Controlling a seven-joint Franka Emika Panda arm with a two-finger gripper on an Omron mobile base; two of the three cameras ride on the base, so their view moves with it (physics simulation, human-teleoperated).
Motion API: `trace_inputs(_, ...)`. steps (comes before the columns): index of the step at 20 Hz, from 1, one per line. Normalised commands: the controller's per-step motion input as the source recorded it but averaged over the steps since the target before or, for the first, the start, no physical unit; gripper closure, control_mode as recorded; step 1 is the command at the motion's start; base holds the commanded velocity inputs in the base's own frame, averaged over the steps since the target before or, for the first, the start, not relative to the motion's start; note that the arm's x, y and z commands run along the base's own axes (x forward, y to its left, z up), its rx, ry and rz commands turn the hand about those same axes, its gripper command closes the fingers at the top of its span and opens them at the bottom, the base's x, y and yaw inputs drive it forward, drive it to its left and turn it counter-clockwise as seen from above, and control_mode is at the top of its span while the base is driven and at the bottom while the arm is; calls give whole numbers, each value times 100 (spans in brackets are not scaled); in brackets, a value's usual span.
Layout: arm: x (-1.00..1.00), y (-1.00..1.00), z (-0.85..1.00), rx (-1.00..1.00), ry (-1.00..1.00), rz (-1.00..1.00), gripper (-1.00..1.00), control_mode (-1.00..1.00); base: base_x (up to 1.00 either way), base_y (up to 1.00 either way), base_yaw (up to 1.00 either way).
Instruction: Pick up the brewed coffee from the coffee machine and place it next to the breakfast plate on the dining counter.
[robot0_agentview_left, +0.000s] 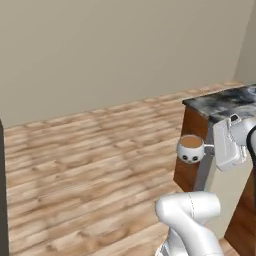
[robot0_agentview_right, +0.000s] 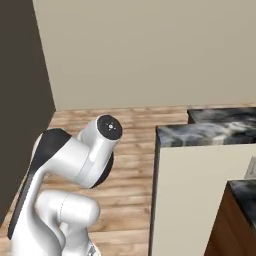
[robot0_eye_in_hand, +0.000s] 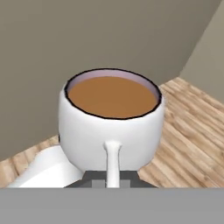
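Operator, your gripper (robot0_agentview_left: 212, 148) is pressed together on the handle of the brewed coffee (robot0_agentview_left: 191, 148), and you carry the mug by that handle alone: in the hand view the white handle runs straight down into the dark finger tips, with the jaws closed tight against it. The mug hangs in the air over the wooden floor (robot0_agentview_left: 90, 155), upright, its rim level and the brown coffee sitting flat inside; I judge you hold it so to keep the drink from spilling while the base travels. The hand reaches out sideways from the arm, so the mug rides clear of your own white body and just beside the corner of the dining counter (robot0_agentview_left: 225, 102), touching nothing else that I can see. Beyond the mug, the marbled black-and-grey top stands higher than the cup's base in the left base view, so a lift looks necessary before any set-down. The breakfast plate is not yet reached; the carry looks to be mid-course. Farthest back stands the plain beige wall (robot0_agentview_left: 115, 50).
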Motion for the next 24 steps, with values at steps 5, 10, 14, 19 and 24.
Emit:
trace_inputs(5, 0, 0, 0, 0, 0, 0, 100, 100, 100, 49, -49)
trace_inputs(10, 0, 0, 0, 0, 0, 0, 100, 100, 100, 62, -49)
trace_inputs(14, 0, 0, 0, 0, 0, 0, 100, 100, 100, 65, -49)
trace_inputs(19, 0, 0, 0, 0, 0, 0, 100, 100, 100, 67, -50)
trace_inputs(24, 0, 0, 0, 0, 0, 0, 100, 100, 100, 70, -53)
